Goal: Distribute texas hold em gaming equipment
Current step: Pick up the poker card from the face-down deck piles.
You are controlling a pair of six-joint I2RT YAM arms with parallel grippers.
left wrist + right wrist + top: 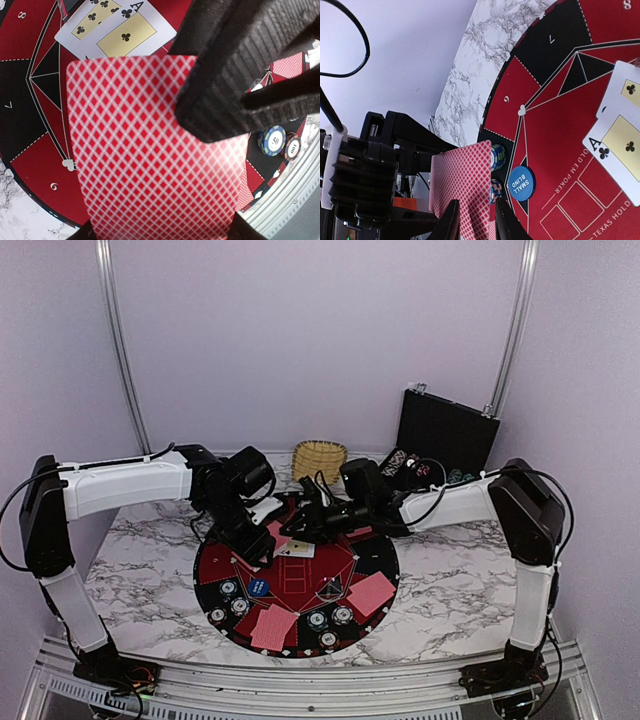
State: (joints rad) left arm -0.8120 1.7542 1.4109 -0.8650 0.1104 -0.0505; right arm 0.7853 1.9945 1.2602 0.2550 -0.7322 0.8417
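Two face-up cards (620, 145), one of them the ace of clubs, lie overlapping near the middle of the mat (213, 562). Over the mat's left half, the left gripper (258, 543) has its jaws clamped on a red-backed card (150, 165), which is lifted off the mat's surface. The right gripper (477, 226) hangs over the mat's centre. Its jaws stand a little apart with the lower edge of that card showing between them; whether they touch it I cannot tell. A blue small-blind button (521, 183) lies on the mat's left part, close to a teal-and-white chip stack (496, 156). Face-down cards (273, 627) rest by the mat's near rim. The mat sits on the marble tabletop (450, 590), and a wicker basket (320, 458) stands behind the mat.
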